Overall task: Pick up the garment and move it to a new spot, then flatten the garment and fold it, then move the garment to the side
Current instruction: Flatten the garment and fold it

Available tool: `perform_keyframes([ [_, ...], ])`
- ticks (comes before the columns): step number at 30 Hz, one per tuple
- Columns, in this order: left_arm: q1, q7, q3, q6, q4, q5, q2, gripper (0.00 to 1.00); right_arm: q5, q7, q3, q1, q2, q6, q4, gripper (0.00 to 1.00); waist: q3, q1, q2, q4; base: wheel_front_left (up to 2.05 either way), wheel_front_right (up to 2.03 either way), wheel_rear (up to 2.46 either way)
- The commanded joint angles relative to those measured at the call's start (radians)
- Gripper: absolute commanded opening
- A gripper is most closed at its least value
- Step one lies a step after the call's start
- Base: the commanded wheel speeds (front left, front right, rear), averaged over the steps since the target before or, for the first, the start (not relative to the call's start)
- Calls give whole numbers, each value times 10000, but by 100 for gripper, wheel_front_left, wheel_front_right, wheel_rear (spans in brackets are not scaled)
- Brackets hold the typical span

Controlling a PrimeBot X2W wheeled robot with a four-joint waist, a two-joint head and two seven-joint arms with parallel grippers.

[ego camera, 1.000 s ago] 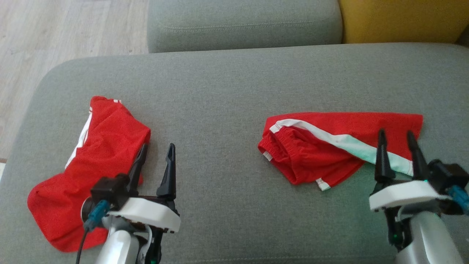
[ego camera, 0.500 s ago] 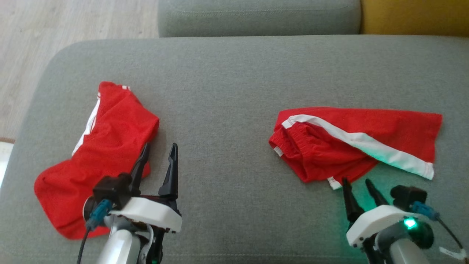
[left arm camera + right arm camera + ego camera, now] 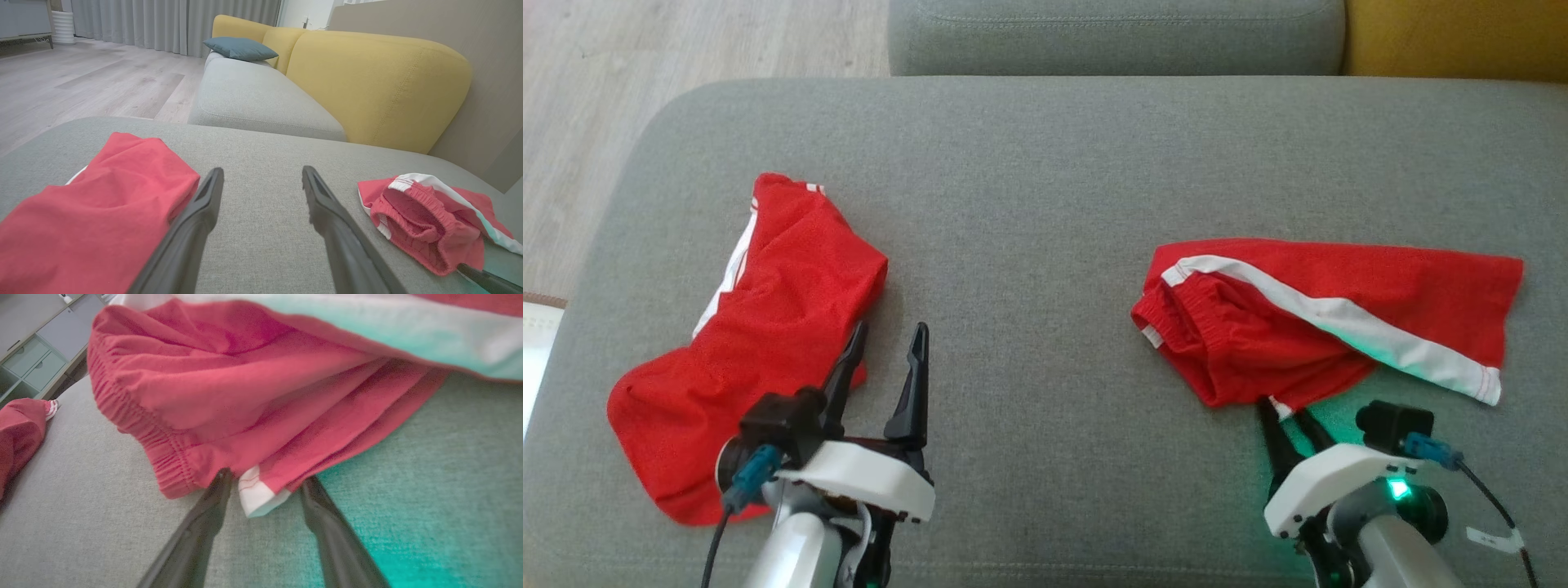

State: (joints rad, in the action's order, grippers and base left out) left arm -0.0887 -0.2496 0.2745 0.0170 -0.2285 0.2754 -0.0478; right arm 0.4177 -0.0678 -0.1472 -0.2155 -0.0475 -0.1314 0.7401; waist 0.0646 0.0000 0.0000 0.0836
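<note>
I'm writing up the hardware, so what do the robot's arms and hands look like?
The left hand and right hand each have two long, dark fingers on a white housing atop a silvery forearm. Beside each sits a black block with a teal connector; the left trails a dark cable, the right a cable with a white tag. A green light marks the right wrist.

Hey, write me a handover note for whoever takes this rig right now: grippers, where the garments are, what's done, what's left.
Left gripper: open, holding nothing, over the grey cushion beside the left red garment.
Right gripper: closing, fingers either side of the white hem corner of the red shorts, not gripping yet.
Done: nothing on the shorts; they lie rumpled at right.
Left: pinch, lift, move, flatten, fold, set aside.
</note>
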Motion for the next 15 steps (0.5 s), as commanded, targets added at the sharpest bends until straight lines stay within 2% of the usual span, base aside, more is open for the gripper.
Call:
perform_keyframes([
  [1,-495,-122,-364,-43,288,-87,-24,100,-160,-160,-167,-370,-28,7,-55,0,-41,0,0,-26,0,0,0],
  [4,-462,-122,-444,-72,282,-85,-24,100,-908,-385,482,-553,-28,7,308,0,-129,0,0,-120,0,0,0],
  [7,-415,-122,-520,-102,306,-60,-24,100,-1847,-439,1579,-624,-28,7,340,0,-231,0,0,-245,0,0,0],
  [8,-415,-122,-520,-102,306,-60,-24,100,-1847,-439,1579,-624,-28,7,340,0,-231,0,0,-245,0,0,0],
  [12,-344,-122,-518,-135,350,17,-24,100,-3476,-205,3306,-499,-28,7,-419,0,-361,0,0,-402,0,0,0],
  [15,-330,-122,-449,-177,380,91,-24,100,-4274,197,4293,-309,-28,7,-1327,0,-411,0,0,-451,0,0,0],
])
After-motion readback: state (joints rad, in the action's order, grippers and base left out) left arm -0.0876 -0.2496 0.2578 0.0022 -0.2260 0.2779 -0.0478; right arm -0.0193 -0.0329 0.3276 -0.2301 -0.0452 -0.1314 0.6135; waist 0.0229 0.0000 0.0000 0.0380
